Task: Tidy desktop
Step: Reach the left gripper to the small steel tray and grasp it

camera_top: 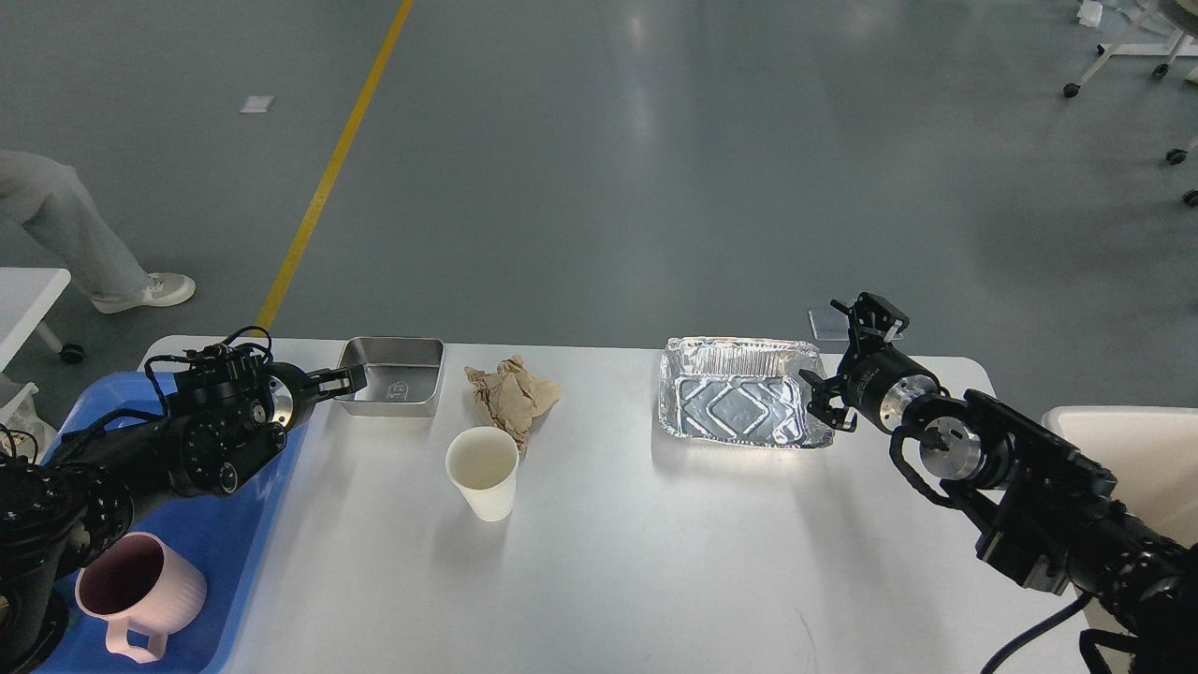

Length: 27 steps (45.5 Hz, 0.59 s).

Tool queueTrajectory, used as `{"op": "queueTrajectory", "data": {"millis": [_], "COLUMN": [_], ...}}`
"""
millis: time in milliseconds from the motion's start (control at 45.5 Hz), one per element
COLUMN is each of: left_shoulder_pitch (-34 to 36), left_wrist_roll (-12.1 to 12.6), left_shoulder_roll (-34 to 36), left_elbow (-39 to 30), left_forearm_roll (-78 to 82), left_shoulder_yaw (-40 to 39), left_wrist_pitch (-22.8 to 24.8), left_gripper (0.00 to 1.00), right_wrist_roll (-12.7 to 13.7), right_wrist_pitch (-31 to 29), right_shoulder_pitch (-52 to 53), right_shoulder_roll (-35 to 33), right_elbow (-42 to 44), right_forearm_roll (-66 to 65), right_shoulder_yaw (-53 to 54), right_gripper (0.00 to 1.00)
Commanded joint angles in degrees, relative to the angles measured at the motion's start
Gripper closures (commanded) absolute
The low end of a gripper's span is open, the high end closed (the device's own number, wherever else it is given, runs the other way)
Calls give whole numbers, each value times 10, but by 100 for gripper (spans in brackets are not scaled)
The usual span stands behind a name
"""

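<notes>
The white desktop point(636, 571) carries a small steel tray point(390, 374), a crumpled brown paper point(512, 393), a white paper cup point(483, 471) and a foil tray point(739, 404). My left gripper point(348, 381) points right, its tip at the steel tray's left edge; its fingers are too small to tell apart. My right gripper point(847, 360) is open wide and empty, with its lower finger point(828, 404) by the foil tray's right rim.
A blue plastic tray point(239, 524) lies at the desktop's left end with a pink mug point(136, 590) in it. A smaller white table point(28, 285) and a person's legs point(56, 225) are at far left. A white surface point(1132, 449) stands at right.
</notes>
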<state>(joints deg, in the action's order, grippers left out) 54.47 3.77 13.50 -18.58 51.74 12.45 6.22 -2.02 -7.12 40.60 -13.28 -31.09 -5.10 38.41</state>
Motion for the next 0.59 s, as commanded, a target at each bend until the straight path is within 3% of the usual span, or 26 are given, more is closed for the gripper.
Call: {"op": "queueTrajectory", "data": {"millis": [0,242,572], "left_shoulder_pitch": [-3,-5,-3], "left_wrist_roll": [-3,-3,-3], "left_shoulder_roll": [-13,-26,-26], "left_elbow": [1,1,1], "left_forearm_roll": [-18,-20,-21], "left_shoulder_yaw": [1,0,-1], "left_wrist_pitch": [-30,-33,-31], "left_gripper": [23,39,40], "right_wrist_roll": [0,0,0], "right_wrist_pitch": [0,-2,-3], "right_shoulder_pitch": [-3,-3,-5], "right_shoulder_roll": [0,-7,-9], "right_elbow": [0,-1,-1], "right_forearm_roll": [0,0,0], "right_shoulder_yaw": [0,0,0], "right_gripper": [0,0,0]}}
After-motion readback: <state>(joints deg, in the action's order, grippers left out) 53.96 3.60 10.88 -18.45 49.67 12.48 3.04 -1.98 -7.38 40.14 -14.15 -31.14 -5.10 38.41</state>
